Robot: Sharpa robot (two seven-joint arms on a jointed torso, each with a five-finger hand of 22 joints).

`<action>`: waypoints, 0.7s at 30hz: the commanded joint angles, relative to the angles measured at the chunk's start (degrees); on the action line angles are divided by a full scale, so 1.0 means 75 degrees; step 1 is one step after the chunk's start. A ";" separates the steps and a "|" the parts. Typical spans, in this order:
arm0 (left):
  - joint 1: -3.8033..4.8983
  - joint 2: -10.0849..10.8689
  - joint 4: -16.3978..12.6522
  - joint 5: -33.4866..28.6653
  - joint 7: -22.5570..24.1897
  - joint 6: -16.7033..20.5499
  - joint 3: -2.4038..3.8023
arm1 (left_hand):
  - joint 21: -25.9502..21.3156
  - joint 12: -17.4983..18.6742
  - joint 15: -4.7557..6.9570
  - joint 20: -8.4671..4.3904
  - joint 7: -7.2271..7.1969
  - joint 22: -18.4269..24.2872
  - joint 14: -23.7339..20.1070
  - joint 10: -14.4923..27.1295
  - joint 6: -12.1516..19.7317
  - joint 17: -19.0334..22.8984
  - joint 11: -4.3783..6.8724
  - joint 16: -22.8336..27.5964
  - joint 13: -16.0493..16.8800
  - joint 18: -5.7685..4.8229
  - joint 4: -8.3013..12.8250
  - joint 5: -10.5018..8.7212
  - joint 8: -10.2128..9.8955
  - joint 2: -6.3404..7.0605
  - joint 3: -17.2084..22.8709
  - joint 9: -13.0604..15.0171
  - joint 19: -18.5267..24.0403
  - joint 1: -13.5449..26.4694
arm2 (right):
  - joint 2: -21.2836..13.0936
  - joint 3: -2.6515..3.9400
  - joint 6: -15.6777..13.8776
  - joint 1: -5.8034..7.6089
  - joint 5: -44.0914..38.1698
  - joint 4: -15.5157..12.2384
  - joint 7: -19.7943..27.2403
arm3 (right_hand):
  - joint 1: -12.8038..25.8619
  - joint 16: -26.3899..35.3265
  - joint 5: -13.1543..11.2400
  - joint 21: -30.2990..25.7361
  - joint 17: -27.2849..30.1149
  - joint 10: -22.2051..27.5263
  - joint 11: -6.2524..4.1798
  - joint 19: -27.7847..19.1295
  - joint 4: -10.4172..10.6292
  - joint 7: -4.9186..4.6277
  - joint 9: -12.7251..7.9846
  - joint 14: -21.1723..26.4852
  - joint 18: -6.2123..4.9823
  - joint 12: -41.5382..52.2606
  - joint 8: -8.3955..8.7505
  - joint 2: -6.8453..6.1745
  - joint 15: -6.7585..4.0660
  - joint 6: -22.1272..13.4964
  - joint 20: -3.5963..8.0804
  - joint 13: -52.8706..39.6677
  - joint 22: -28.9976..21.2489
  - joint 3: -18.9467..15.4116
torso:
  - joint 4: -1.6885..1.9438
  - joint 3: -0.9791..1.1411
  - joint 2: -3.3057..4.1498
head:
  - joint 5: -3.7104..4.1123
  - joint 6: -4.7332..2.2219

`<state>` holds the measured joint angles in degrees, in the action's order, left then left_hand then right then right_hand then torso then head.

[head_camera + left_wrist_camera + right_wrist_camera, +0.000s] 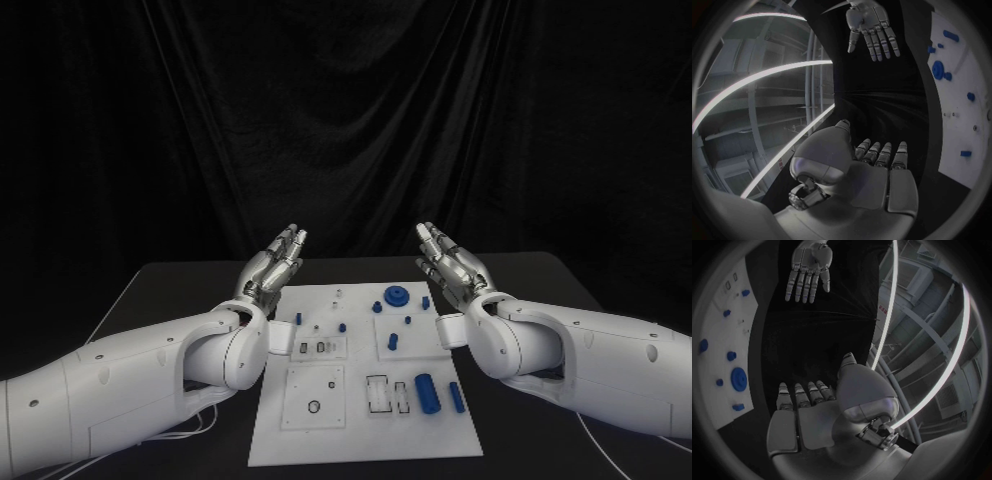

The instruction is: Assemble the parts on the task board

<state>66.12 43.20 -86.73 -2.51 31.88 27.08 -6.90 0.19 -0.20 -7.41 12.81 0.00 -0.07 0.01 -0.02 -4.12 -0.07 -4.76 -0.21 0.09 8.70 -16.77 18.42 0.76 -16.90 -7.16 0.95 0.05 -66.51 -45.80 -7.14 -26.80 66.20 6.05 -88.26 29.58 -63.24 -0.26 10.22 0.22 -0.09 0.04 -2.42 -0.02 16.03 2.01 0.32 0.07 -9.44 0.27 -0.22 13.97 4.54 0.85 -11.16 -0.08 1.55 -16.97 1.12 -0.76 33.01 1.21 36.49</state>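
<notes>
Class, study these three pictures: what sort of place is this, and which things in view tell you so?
Probably a robotics lab or test stand. A black table carries a white task board with small blue parts; black curtain hangs behind. The left hand and right hand are raised, open, holding nothing.

Black table (173, 285), black curtain (361, 120) behind, white cable (87, 330) at table's edge

Dark draped backdrop behind a black surface

A black pleated curtain (346, 120) hangs at the far side; the surface (188, 280) is matte black under dim light.
</notes>
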 commanded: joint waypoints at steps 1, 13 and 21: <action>0.0190 -0.0062 0.0089 -0.0299 0.0682 -0.1916 -0.0140 | -0.0025 0.0026 -0.0063 0.0081 -0.0010 0.0009 -0.0002 0.0003 -0.0057 0.0010 -0.0047 0.0028 -0.0012 0.0097 -0.0019 0.0021 0.0047 -0.0001 -0.0007 0.0008 -0.0007 -0.0030 | -0.0043 -0.0150 0.1917 0.0177 0.0698 0.0051 -0.0176 | -0.0104 0.0034 0.0040 -0.0029 0.0012 -0.0005 0.0098 0.0003 0.0001 -0.0012 0.0015 -0.0010 -0.0104 -0.0036 -0.0050 0.0020 0.0064 0.0060 -0.0069 0.0011 -0.0207 -0.0052 | 0.0002 -0.0002 0.0003 | 0.0000 0.0000; 0.0663 -0.0195 0.0333 -0.0581 0.1195 -0.3928 -0.0648 | 0.0256 -0.0619 -0.0303 0.0368 0.0459 -0.0194 0.0157 -0.0600 -0.0853 -0.0082 -0.0508 -0.0167 0.0200 0.0182 0.0056 0.0747 0.0247 0.0057 0.0071 0.0133 -0.0325 -0.0767 | -0.0161 -0.0809 0.4422 0.0760 0.1584 0.0216 -0.0327 | -0.0163 0.0034 0.0058 -0.0029 0.0012 -0.0005 0.0385 0.0003 -0.0018 -0.0302 0.0089 -0.0010 -0.0112 -0.0036 -0.0247 0.0023 0.0308 0.0327 -0.0326 0.0011 -0.0207 -0.0048 | 0.0002 -0.0002 0.0003 | 0.0000 0.0000; 0.0704 0.0506 0.0168 0.0046 0.1954 -0.3988 -0.0691 | 0.0502 -0.1174 -0.0391 0.0466 0.0799 -0.0321 0.0399 -0.0787 -0.1398 -0.0162 -0.0529 -0.0456 0.0277 0.0192 0.0215 0.1137 0.0461 0.0107 0.0380 0.0219 -0.0721 -0.1288 | -0.0523 -0.0939 0.5352 0.0894 0.1396 0.0302 -0.0259 | -0.0739 -0.0645 0.0734 0.0751 -0.0308 -0.0289 0.1142 0.1174 -0.0174 -0.0519 0.0232 -0.0532 -0.0119 0.0572 -0.0841 -0.0024 0.0741 0.0896 -0.0723 -0.0187 0.0243 0.0002 | -0.0004 0.0044 0.0224 | 0.0022 0.0303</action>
<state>71.26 42.84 -84.98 -5.78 38.06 -0.41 -12.08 3.86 -8.89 -10.37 16.30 5.95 -2.44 2.82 -5.66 -14.42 -1.25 -8.72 -3.55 2.13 9.78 -15.06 26.79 4.05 -16.00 -4.47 2.56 -5.11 -75.91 -47.75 -14.18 5.83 72.73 16.97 -86.64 27.84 -68.30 -4.35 14.92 5.23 -2.07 -1.83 5.55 7.77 15.05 -1.90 1.96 -3.26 -9.44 3.85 -6.13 13.82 10.02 7.20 -16.51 -1.25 2.95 -17.10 1.13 -0.75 33.15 1.24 37.03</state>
